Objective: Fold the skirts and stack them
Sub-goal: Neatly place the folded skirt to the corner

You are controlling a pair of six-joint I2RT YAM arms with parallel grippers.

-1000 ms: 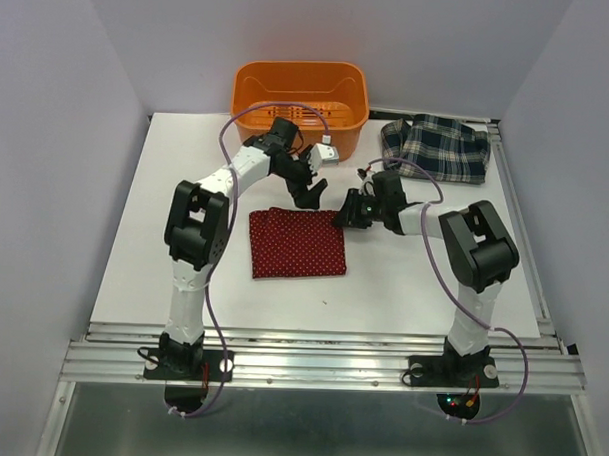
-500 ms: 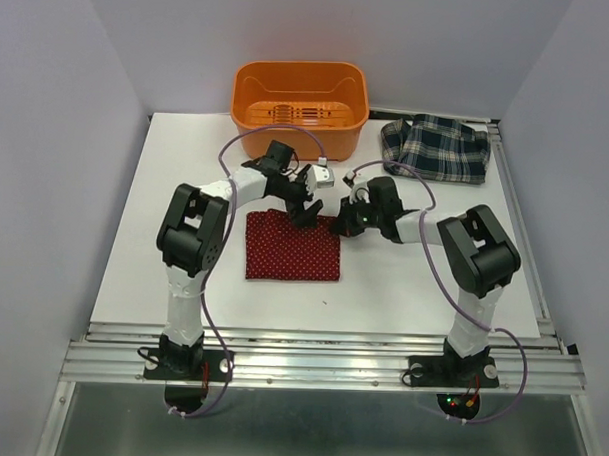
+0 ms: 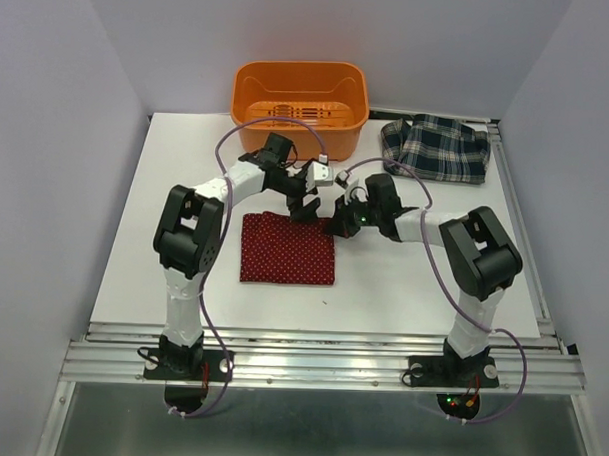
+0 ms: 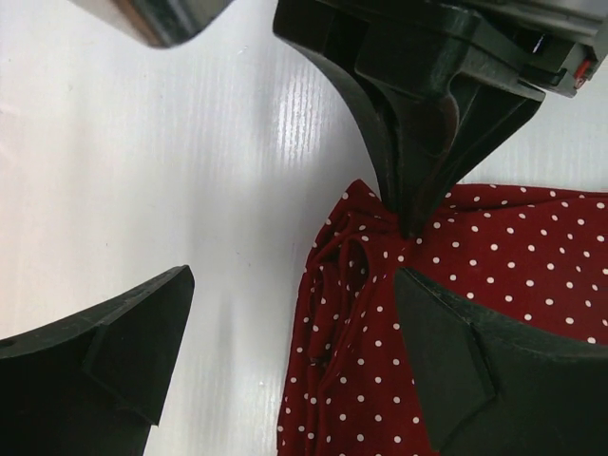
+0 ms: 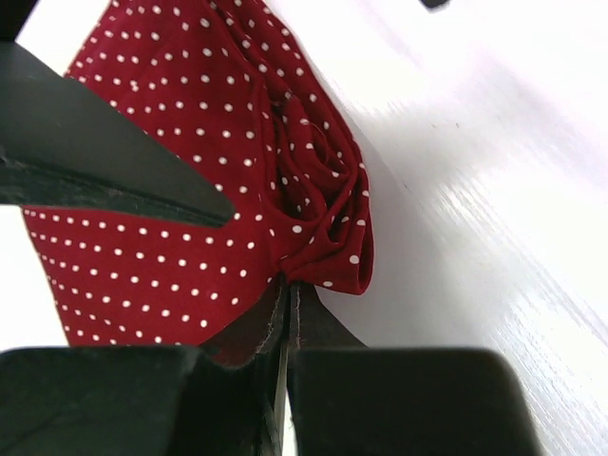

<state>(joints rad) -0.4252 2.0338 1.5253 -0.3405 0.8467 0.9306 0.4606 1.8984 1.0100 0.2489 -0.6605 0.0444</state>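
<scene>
Table: a white board. Both arm bases are bolted side by side at its near edge, the left arm on the left.
Red dotted skirt: dark red cloth with small white dots, folded into a rough rectangle. It lies flat near the middle of the table, a little left of centre and nearer than both grippers. Its far right corner is gathered into tight, bunched folds.
Right gripper: reaches in low from the right to the skirt's far right corner. The fingers are pressed together, with the bunched corner of the red cloth pinched between their tips.
Left gripper: comes in from the far left and hangs over the same corner, just beside the right gripper. Its fingers are spread wide and hold nothing. One finger is over bare table and the other over the red cloth.
Plaid skirt: dark green, navy and white checks. It lies loosely folded at the far right of the table, well apart from the red dotted skirt.
Orange bin: plastic with a slotted floor, at the far edge near the centre, just left of the plaid skirt.
</scene>
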